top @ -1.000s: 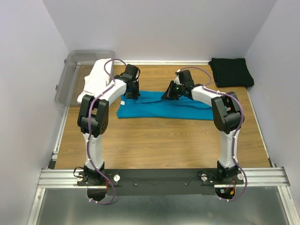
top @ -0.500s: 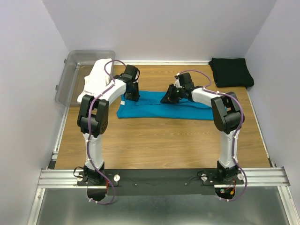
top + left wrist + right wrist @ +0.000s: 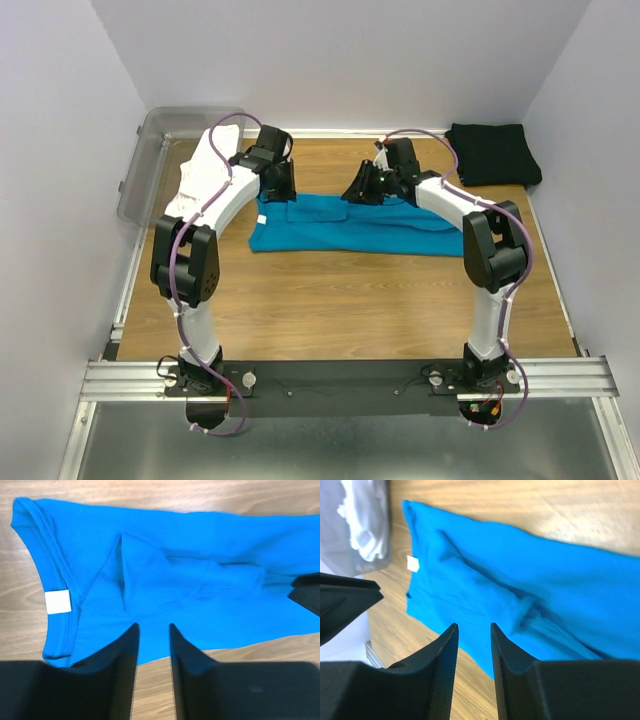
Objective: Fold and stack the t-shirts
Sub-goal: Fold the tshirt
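Observation:
The teal-blue t-shirt (image 3: 350,225) lies on the wooden table as a long band folded lengthwise, with its collar and white label (image 3: 58,601) at the left end. My left gripper (image 3: 280,190) hovers over the shirt's far left edge, open and empty (image 3: 153,626). My right gripper (image 3: 362,190) hovers over the far edge near the middle, open and empty (image 3: 474,626). A small folded flap sits on the shirt (image 3: 190,580) between them. The black t-shirt (image 3: 493,153) lies folded at the back right. The white t-shirt (image 3: 205,170) is bunched at the back left, inside the tub.
A clear grey plastic tub (image 3: 150,150) stands at the back left corner; it shows with the white shirt (image 3: 365,520) in the right wrist view. White walls close in the table on three sides. Bare wood (image 3: 340,300) lies in front of the teal shirt.
Both grippers have risen. The arms now arch higher. The shirt lies in the same place.

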